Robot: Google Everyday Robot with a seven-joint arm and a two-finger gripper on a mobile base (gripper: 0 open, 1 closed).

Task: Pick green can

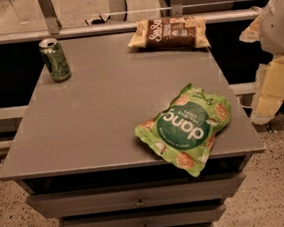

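Starting at the bottom of the frame: the drawers [139,196] are stacked under the bench [97,115], front edge nearest us. Just above that, lower right, a flat bright-green snack bag [186,128] lies near the bench's front corner. That's not the target, so leave it alone.

Out at the right edge, mid-height, there's the pincer [273,90], hanging off the side of the bench, pale and blocky, below the white arm. Apart or together? Wide apart. It holds nothing that I can see, and it sits well apart from the target.

Now across to the upper left of the frame: the green can [55,59] stands upright close to the far left corner of the bench, silver top and pull-tab showing, with bare surface all round it. Nothing crowds it.

Handling call: a slim metal can, stiff in the wall but likely to dent under a hard squeeze, smooth and probably slippery, and narrow enough to tip if nudged. Whether it's full or empty I can't say. Best bet is a grip across the middle of the body, level, from the open side.

Furthest back, top centre, a brown snack bag [170,33] lies on the far edge, clear of the can.
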